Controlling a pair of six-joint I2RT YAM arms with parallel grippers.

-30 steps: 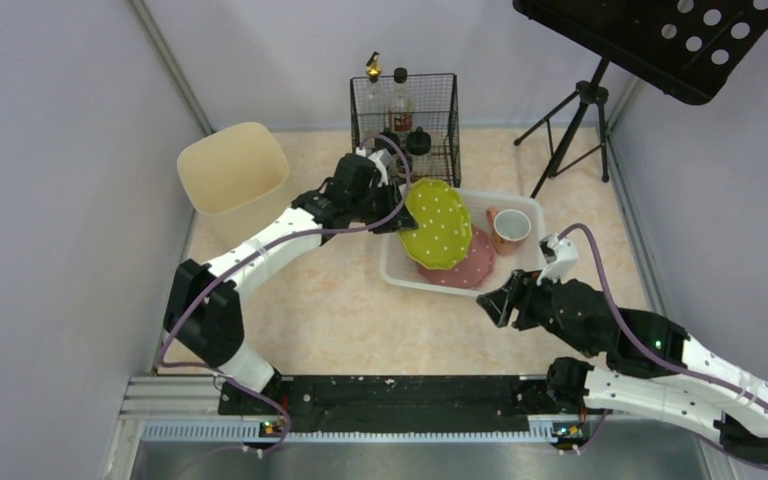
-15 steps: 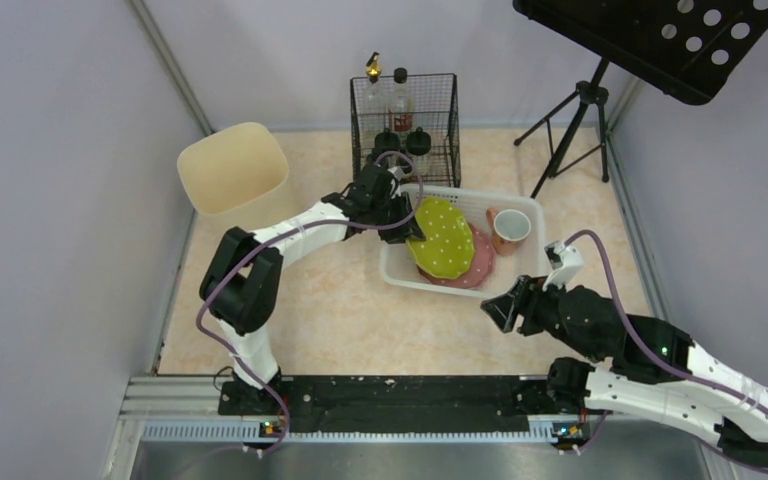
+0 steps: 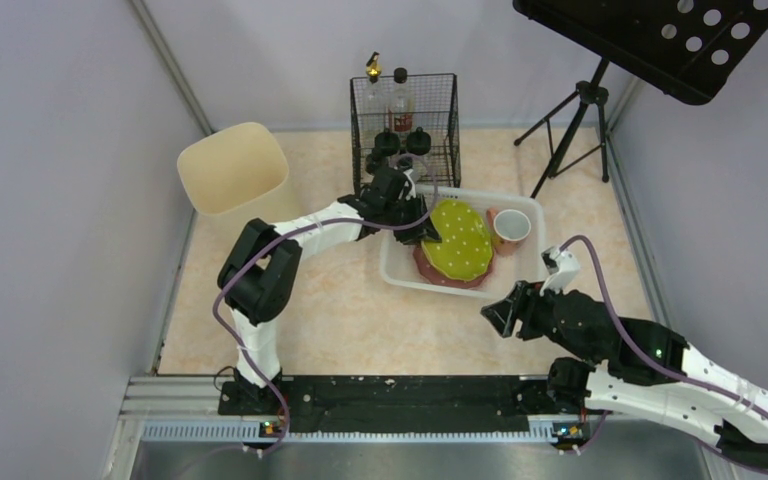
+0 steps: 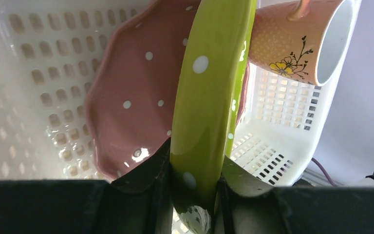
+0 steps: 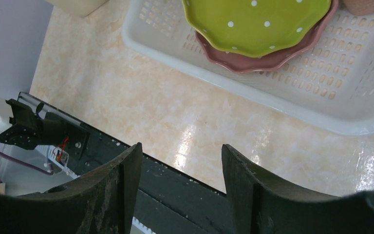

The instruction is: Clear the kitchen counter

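A green dotted plate (image 3: 460, 242) lies over a pink dotted plate (image 3: 438, 272) inside the white basket (image 3: 392, 265) on the kitchen counter (image 3: 330, 310). My left gripper (image 3: 423, 232) is shut on the green plate's left rim; in the left wrist view the green plate (image 4: 209, 97) stands edge-on between the fingers, the pink plate (image 4: 131, 92) behind it. A pink flowered cup (image 3: 510, 230) sits in the basket's right corner. My right gripper (image 3: 495, 310) hangs open over the counter in front of the basket, nothing between its fingers (image 5: 112, 190).
A cream bin (image 3: 232, 170) stands at the back left. A black wire rack (image 3: 405, 120) with bottles sits behind the basket. A tripod stand (image 3: 570, 130) rises at the back right. The black front rail (image 3: 390, 395) runs along the near edge.
My left arm has carried the green plate right and down, from tilted above the basket to lying over the pink plate. The right gripper has barely moved.
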